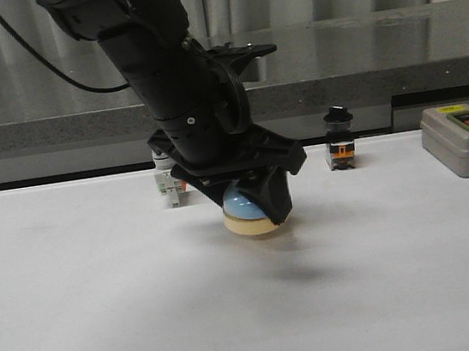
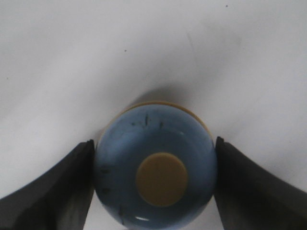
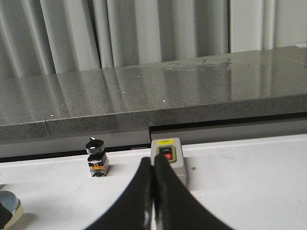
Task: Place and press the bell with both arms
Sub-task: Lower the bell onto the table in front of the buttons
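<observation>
The left gripper (image 1: 251,201) was clenched on the bell (image 1: 243,202), one black finger (image 2: 57,191) pressed to each side of the light-blue dome, as the left wrist view showed, with the cream button (image 2: 161,179) bare and facing up between them. In the front view the bell's cream base sat at or just above the white table (image 1: 106,314), directly under the pincer; whether it touched the surface could not be told. The step in hand looked like setting the bell down, and to do it well the arm probably ought to lower straight until the base rests flat, then part its fingers evenly so the dome is not dragged or tipped, and lift clear so the button is free for the other arm. Just behind the pincer on its left stood a small white switch (image 1: 166,183), mostly hidden by the arm. Farther off to its right stood a black-capped switch (image 1: 339,137), and beyond that, well apart, a grey ON/OFF box (image 1: 463,140). The right gripper (image 3: 152,201) had its fingers pressed together on nothing, held well apart from the bell and pointing toward the grey box. Counted: one bell, two small switches, one grey box, two grippers.
</observation>
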`<state>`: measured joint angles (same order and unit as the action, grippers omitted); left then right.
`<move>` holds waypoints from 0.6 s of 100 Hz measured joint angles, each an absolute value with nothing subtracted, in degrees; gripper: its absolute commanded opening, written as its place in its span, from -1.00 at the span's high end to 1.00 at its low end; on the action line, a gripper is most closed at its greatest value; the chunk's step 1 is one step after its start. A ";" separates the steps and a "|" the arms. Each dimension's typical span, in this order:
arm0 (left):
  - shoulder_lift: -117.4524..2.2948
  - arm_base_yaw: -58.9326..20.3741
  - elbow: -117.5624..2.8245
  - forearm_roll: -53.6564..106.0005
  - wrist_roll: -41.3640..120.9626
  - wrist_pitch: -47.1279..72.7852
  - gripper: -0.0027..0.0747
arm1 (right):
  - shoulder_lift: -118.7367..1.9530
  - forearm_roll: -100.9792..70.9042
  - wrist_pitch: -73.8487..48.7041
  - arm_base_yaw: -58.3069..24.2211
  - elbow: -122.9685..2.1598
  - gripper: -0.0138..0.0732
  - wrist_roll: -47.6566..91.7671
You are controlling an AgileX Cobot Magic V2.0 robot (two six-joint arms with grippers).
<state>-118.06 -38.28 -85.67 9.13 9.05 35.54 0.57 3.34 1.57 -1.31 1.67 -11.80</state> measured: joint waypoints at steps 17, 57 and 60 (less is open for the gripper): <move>-118.62 -38.28 -85.76 8.92 9.05 35.54 0.22 | 0.57 3.34 1.57 -1.31 1.67 0.83 -11.80; -118.62 -38.37 -85.76 8.79 9.05 35.77 -0.46 | 0.57 3.34 1.57 -1.31 1.67 0.83 -11.93; -118.62 -38.37 -85.76 8.79 9.05 35.88 -0.46 | 0.57 3.34 1.57 -1.31 1.67 0.83 -11.93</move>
<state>-118.62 -38.37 -85.76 8.79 9.05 35.88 0.57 3.34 1.57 -1.31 1.67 -11.93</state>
